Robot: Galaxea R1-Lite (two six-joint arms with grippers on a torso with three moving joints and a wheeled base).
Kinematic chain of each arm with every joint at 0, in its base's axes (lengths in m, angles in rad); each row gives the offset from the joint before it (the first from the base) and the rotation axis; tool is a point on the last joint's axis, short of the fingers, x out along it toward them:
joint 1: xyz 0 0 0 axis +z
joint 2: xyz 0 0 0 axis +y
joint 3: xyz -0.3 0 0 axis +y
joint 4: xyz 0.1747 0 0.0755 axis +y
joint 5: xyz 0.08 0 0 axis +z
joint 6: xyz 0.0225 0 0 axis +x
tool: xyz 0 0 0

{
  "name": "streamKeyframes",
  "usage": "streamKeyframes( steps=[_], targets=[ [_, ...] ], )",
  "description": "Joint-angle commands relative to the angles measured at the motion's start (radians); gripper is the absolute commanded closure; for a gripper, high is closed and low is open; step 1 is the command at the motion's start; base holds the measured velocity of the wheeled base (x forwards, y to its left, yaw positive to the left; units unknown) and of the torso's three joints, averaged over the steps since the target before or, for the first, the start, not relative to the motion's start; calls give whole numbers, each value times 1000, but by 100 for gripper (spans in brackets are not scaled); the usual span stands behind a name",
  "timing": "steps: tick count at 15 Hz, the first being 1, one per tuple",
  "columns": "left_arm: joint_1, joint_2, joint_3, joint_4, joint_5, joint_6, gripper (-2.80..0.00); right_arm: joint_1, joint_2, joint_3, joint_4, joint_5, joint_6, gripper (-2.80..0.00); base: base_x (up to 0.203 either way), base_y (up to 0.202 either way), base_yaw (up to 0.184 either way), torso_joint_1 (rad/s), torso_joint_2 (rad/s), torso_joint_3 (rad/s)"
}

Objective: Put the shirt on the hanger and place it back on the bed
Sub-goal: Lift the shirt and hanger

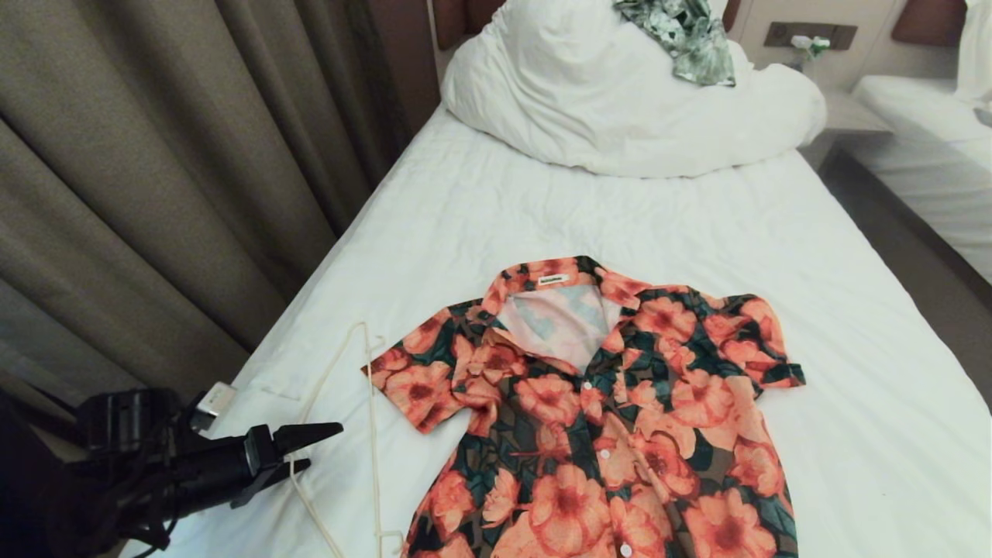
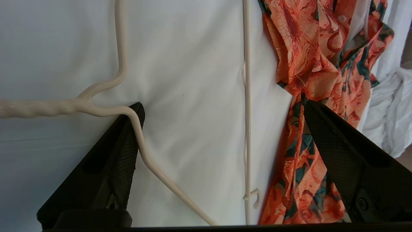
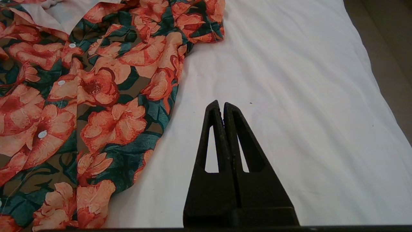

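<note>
The left gripper (image 1: 308,446) hangs spread wide over the hanger (image 1: 372,434), one finger (image 2: 125,151) seemingly touching the wire near its hook. The hanger lies flat on the bed (image 1: 542,209) beside the shirt (image 1: 604,418). The right gripper (image 3: 222,108) is closed and empty beside the shirt.

I can't see the bottom of the shirt (image 1: 604,418) or the hanger (image 1: 372,434); the picture's edge cuts them off.
</note>
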Motion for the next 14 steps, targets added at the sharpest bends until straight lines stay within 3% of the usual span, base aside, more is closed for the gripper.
streamKeyframes(
  steps=[1, 4, 6, 8, 10, 14],
  targets=[
    [-5, 3, 2, -4, -7, -15, -280, 0, 1, 0, 0, 0, 1, 0, 0, 0, 0, 0, 0, 0],
    [-6, -2, 8, -4, -9, -36, -280, 0, 1, 0, 0, 0, 0, 0, 0, 0, 0, 0, 0, 0],
    [-55, -22, 47, -18, -5, -85, -280, 0, 1, 0, 0, 0, 0, 0, 0, 0, 0, 0, 0, 0],
    [-82, -35, 86, -78, -1, -159, -280, 0, 1, 0, 0, 0, 0, 0, 0, 0, 0, 0, 0, 0],
    [-101, -19, 137, -192, 22, -194, -280, 0, 1, 0, 0, 0, 0, 0, 0, 0, 0, 0, 0, 0],
    [-232, 119, 224, -482, 248, -215, -280, -1, 1, 0, 0, 0, 0, 0, 0, 0, 0, 0, 0, 0]
  ],
)
